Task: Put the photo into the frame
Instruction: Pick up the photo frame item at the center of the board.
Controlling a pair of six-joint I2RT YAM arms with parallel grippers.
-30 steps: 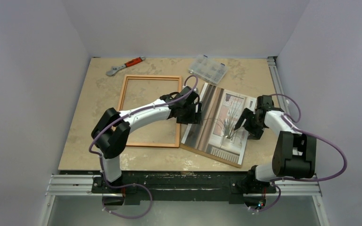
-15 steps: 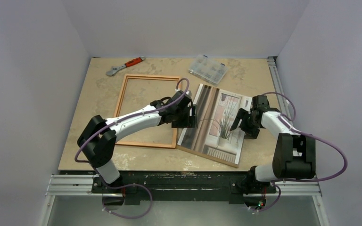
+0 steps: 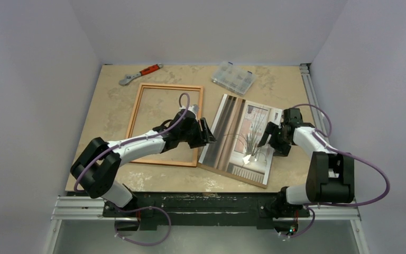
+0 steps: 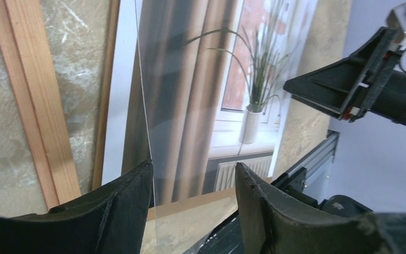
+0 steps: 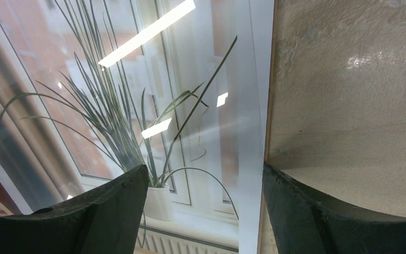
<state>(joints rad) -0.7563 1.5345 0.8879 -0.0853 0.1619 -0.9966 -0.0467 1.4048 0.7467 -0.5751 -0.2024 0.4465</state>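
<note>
The photo (image 3: 246,136) lies face up to the right of the frame, on a brown backing board (image 3: 231,172). In the left wrist view a clear pane's edge (image 4: 144,106) runs over the photo (image 4: 211,95). The frame (image 3: 135,114), in pale wood colour, lies flat at left-centre. My left gripper (image 3: 207,135) is open and empty, raised at the photo's left edge, next to the frame's right bar (image 4: 37,106). My right gripper (image 3: 270,138) is open and empty, its jaws straddling the photo's right edge (image 5: 254,106). It also shows in the left wrist view (image 4: 349,90).
A wrench with a red handle (image 3: 140,74) lies at the back left. A clear compartment box (image 3: 233,78) sits at the back centre. A metal rail (image 3: 309,90) borders the table's right side and another (image 3: 211,203) its near edge.
My left arm has swung left and lower, and its gripper has drawn back towards the photo's left edge. The photo stack and the frame's near end have shifted slightly left. The right gripper has hardly moved.
</note>
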